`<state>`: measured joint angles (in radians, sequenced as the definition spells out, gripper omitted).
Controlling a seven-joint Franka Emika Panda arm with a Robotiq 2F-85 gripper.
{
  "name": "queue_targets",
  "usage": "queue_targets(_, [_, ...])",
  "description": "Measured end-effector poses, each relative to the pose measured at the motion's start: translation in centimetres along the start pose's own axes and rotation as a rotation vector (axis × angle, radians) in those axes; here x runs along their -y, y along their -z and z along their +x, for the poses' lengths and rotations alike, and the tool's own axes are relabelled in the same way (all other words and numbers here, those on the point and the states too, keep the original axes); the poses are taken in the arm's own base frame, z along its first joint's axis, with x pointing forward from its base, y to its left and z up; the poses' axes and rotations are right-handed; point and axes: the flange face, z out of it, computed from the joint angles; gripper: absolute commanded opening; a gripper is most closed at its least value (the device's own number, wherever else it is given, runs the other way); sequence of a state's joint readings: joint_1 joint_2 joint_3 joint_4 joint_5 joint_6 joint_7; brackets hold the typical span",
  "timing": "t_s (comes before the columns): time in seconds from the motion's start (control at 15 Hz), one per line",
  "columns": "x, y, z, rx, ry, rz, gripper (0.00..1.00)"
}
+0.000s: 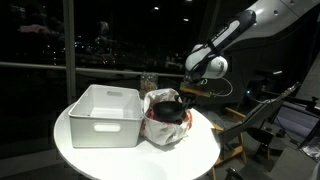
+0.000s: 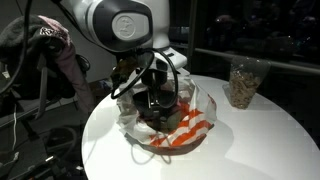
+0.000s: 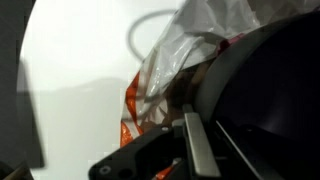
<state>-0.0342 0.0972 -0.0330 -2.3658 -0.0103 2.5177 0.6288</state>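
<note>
Plastic bag (image 2: 196,127), crumpled, translucent white with orange-red stripes, on white table (image 2: 262,142)

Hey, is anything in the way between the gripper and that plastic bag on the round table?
Nothing visible does. The gripper hangs right at the plastic bag, touching it or nearly so. The white bin sits beside the bag, not between them.
</note>
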Motion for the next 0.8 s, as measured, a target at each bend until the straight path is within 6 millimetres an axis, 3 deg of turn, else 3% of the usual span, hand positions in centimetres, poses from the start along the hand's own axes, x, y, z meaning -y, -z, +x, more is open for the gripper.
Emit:
queue_targets(0.4, [4.7, -0.2, 0.7, -0.081, -0.036, -0.079, 0.02])
queue_targets(0.8, [8.3, -3.9, 2.1, 0.010, -0.038, -0.021, 0.04])
